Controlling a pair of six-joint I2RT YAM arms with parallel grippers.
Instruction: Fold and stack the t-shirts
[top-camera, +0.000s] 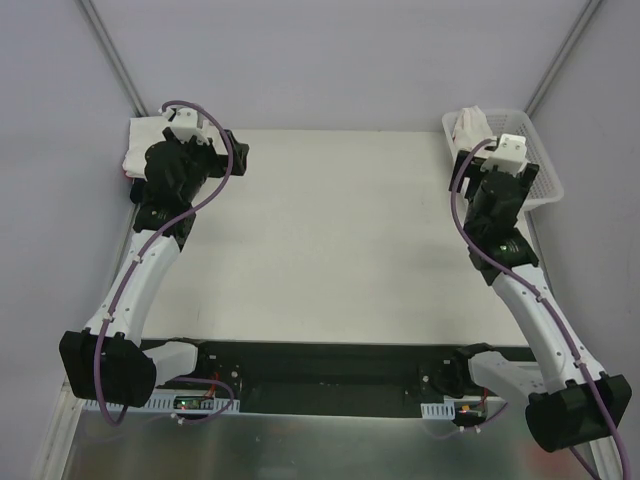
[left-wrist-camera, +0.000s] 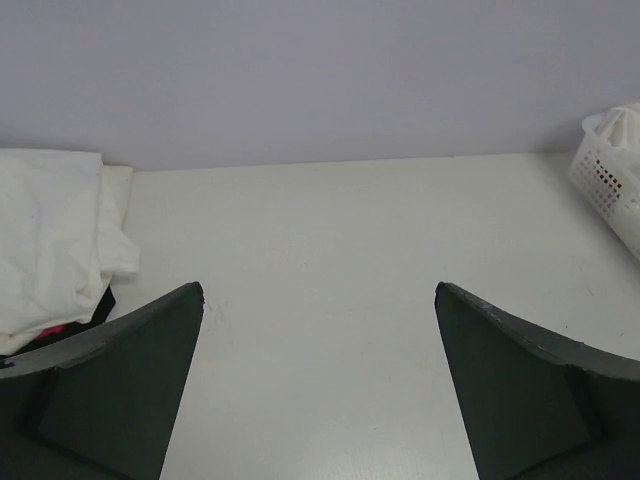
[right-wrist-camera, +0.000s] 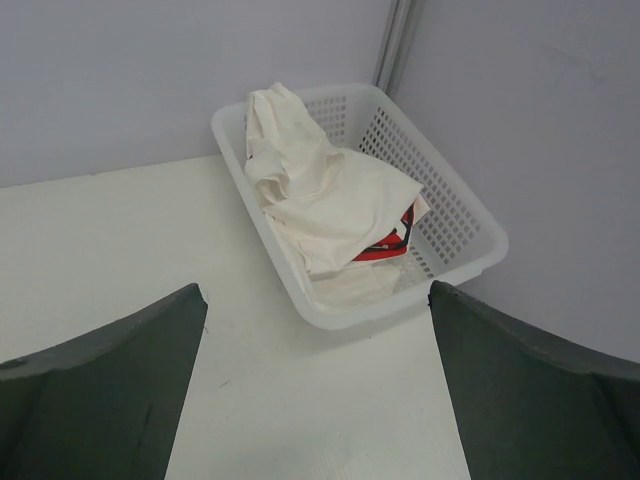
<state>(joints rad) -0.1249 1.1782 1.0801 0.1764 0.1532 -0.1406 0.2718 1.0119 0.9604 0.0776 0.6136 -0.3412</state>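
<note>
A crumpled white cloth t-shirt (right-wrist-camera: 320, 190) lies heaped in the white plastic mesh basket (right-wrist-camera: 455, 215), a red printed t-shirt (right-wrist-camera: 385, 247) peeking out beneath it. Well apart from the basket, across the pale surface (top-camera: 340, 240), a folded white t-shirt stack (left-wrist-camera: 45, 235) rests on a black cloth layer (left-wrist-camera: 103, 305). The left arm's jaws, far from the basket, and the right arm's jaws, facing it, stand released, grasping nothing.

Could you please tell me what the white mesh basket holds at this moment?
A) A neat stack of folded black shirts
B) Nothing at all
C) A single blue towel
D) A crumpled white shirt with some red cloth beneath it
D: the right wrist view shows a crumpled white shirt heaped in the basket, with a patch of red cloth peeking out beneath it.
</note>
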